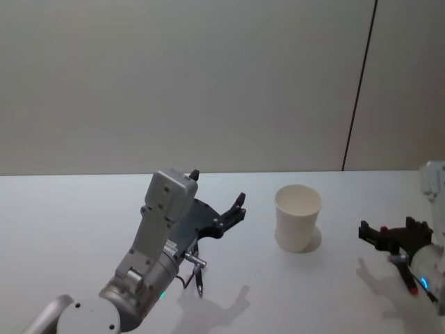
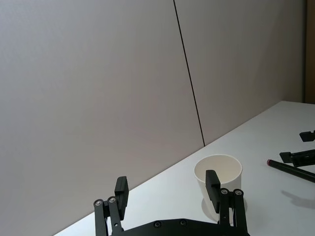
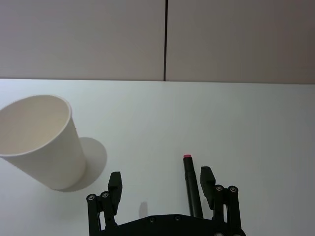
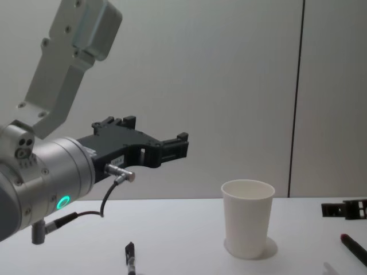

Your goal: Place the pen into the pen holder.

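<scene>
The pen holder, a white paper cup (image 1: 297, 217), stands upright right of the table's centre and looks empty (image 3: 37, 140). A black pen with a red end (image 3: 192, 187) lies on the table at the far right (image 4: 352, 246). My right gripper (image 3: 161, 177) is open just above it, and the pen sits between the fingers, close to one of them, with no pad touching it. My left gripper (image 1: 219, 188) hovers open and empty above the table, to the left of the cup, pointing toward it (image 2: 167, 189).
A small dark pen-like object (image 4: 131, 255) lies on the table under the left arm, beside its dangling cable (image 1: 199, 282). A plain wall with a dark vertical seam (image 1: 358, 90) stands behind the white table (image 1: 69, 216).
</scene>
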